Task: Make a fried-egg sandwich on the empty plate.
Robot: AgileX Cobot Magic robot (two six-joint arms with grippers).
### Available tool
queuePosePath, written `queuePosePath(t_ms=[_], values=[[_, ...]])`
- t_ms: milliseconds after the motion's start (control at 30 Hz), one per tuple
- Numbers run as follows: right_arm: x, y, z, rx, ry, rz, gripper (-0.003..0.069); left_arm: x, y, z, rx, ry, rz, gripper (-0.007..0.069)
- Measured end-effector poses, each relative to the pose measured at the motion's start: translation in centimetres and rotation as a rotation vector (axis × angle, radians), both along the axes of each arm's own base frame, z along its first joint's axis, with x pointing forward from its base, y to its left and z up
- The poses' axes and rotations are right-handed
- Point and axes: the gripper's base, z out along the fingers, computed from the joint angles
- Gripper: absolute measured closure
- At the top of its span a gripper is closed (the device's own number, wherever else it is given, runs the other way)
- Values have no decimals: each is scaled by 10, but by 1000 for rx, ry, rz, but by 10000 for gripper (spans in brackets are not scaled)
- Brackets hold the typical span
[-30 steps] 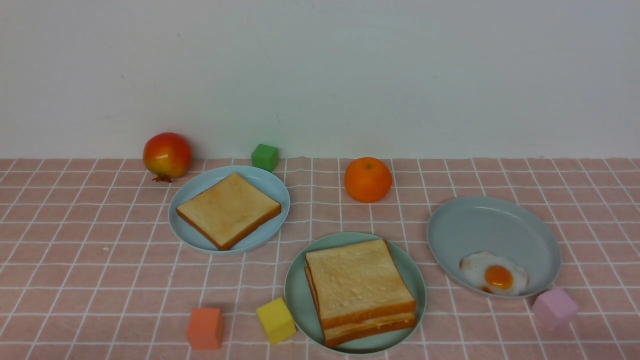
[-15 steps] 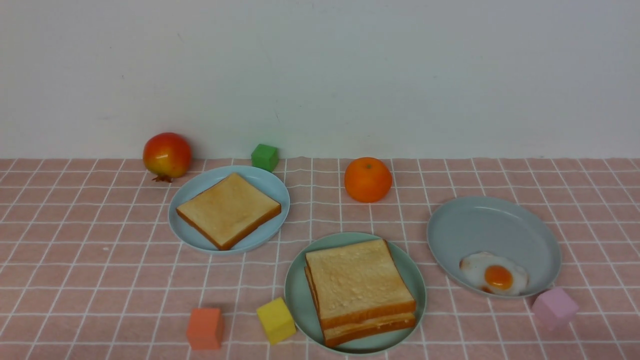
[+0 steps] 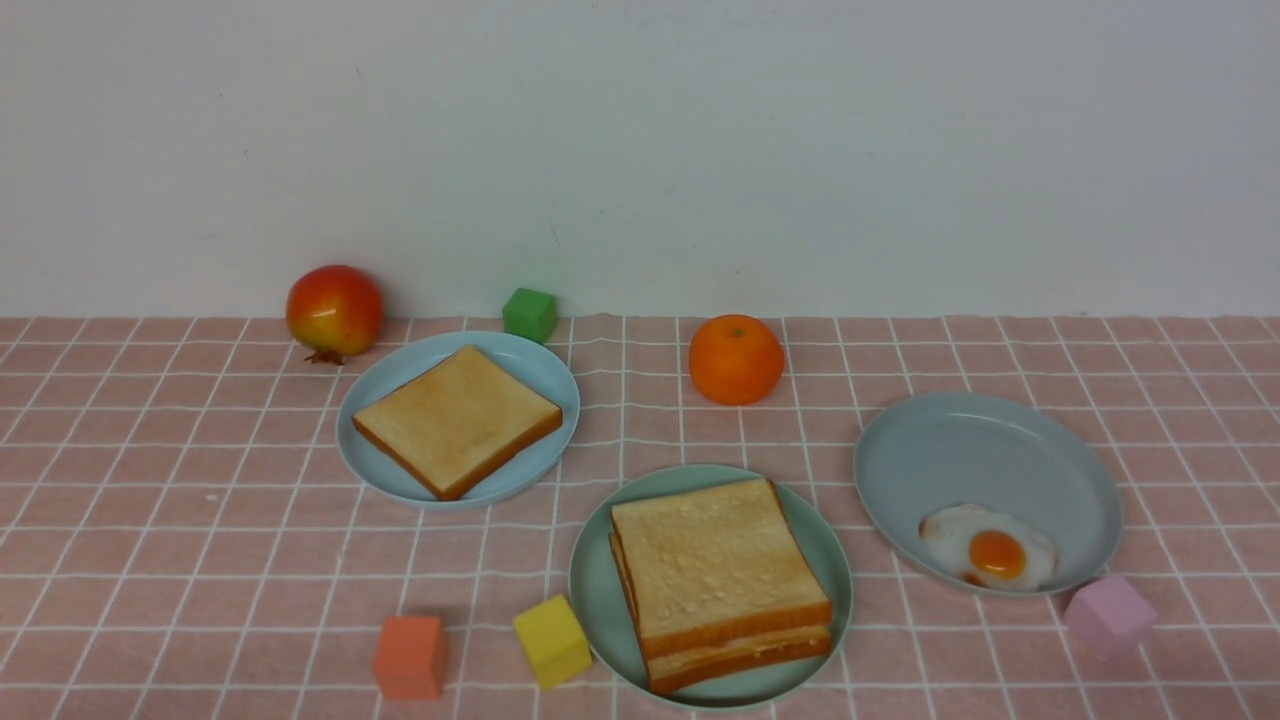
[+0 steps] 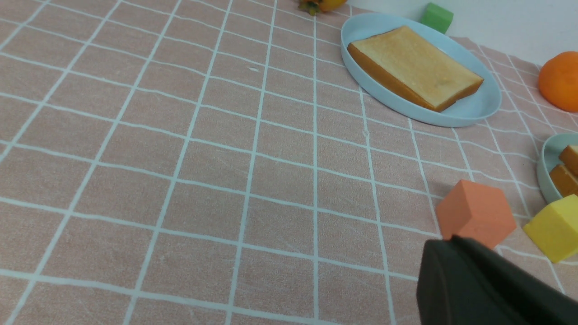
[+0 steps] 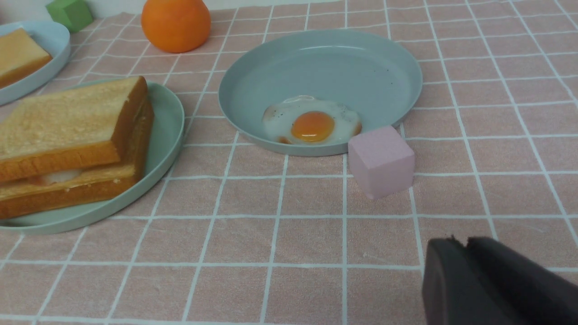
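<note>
The sandwich (image 3: 722, 583) looks assembled on the mint-green plate (image 3: 825, 548) near the cloth's front edge, and both arms are already withdrawn: left gripper (image 4: 456, 246) closed and empty, right gripper's (image 5: 463, 246) state unclear.

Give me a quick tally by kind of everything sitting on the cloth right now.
Plates: 3 (mint-green plate, pale blue plate, grey-blue plate)
Bread slices: 3 (one alone, two stacked)
Fried eggs in plain sight: 1
Fruits: 2 (pomegranate, orange)
Cubes: 4 (green, orange-red, yellow, pink)
Total: 13
</note>
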Motion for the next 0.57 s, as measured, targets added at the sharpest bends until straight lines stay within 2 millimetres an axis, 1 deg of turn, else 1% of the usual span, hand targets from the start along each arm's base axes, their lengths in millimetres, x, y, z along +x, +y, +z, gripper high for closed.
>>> queuePosePath(t_ms=[567], values=[[0,0,0,0,0,0,549,0,0,0,0,0,0,612]])
